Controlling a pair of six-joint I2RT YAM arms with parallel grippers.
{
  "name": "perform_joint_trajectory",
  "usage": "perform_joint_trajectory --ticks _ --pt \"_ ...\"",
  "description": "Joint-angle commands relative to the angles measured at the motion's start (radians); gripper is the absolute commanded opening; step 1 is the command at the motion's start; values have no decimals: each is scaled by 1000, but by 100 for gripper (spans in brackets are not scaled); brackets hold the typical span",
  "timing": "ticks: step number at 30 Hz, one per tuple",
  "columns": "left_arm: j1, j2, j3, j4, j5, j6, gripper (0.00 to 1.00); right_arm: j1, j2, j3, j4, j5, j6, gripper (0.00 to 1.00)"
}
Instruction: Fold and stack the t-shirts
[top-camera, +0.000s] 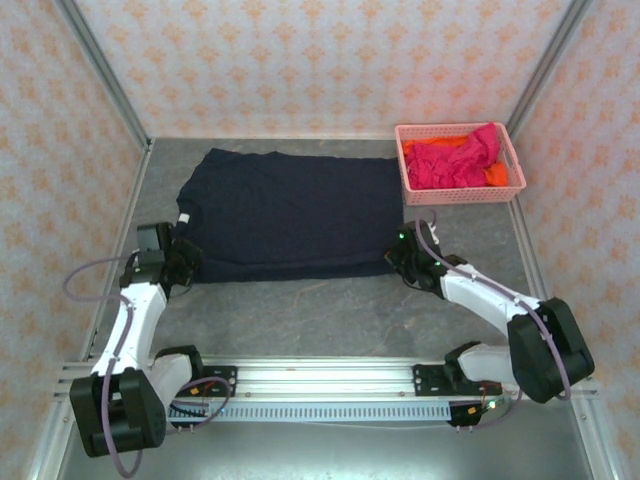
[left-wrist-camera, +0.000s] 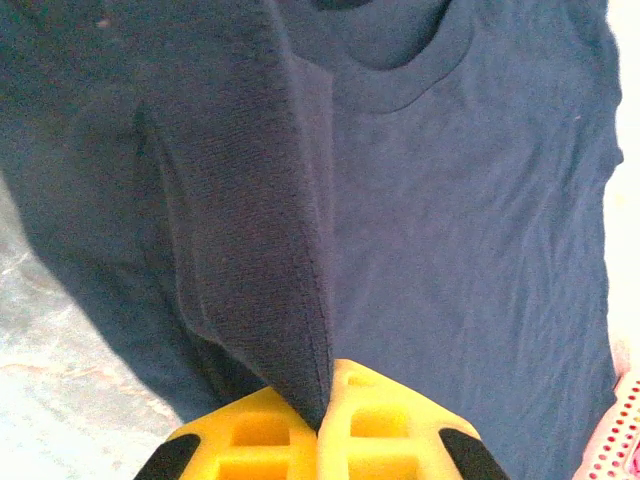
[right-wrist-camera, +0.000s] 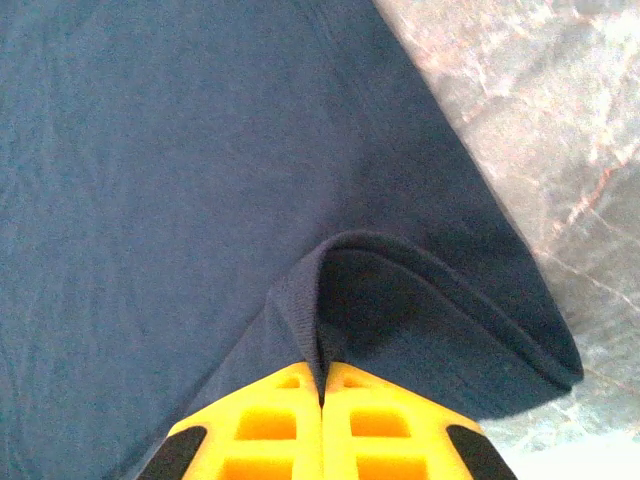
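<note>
A large dark navy t-shirt (top-camera: 290, 212) lies spread flat across the middle of the table, collar to the left. My left gripper (top-camera: 185, 262) is shut on its near left corner; in the left wrist view the yellow fingers (left-wrist-camera: 380, 420) pinch a raised ridge of navy cloth (left-wrist-camera: 260, 230) below the collar (left-wrist-camera: 400, 80). My right gripper (top-camera: 402, 258) is shut on the near right corner, where a fold of the hem (right-wrist-camera: 330, 290) stands up between the yellow fingers (right-wrist-camera: 270, 425). A magenta-red t-shirt (top-camera: 455, 158) and an orange t-shirt (top-camera: 496, 176) lie crumpled in the basket.
The pink lattice basket (top-camera: 412, 178) stands at the back right, just beyond the navy shirt's right edge. Bare grey table (top-camera: 330, 315) runs between the shirt and the arm bases. Patterned walls close in left, right and back.
</note>
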Motion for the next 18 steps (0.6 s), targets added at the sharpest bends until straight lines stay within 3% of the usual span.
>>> perform_joint_trajectory --ticks 1,12,18 --pt "-3 55 60 -37 -11 28 0 -7 25 61 -13 41 -33 0" --pt "-9 216 168 43 17 31 0 -29 135 170 -3 36 -72 0" --pt "-46 304 256 60 -21 44 0 -50 183 197 15 32 -77 0"
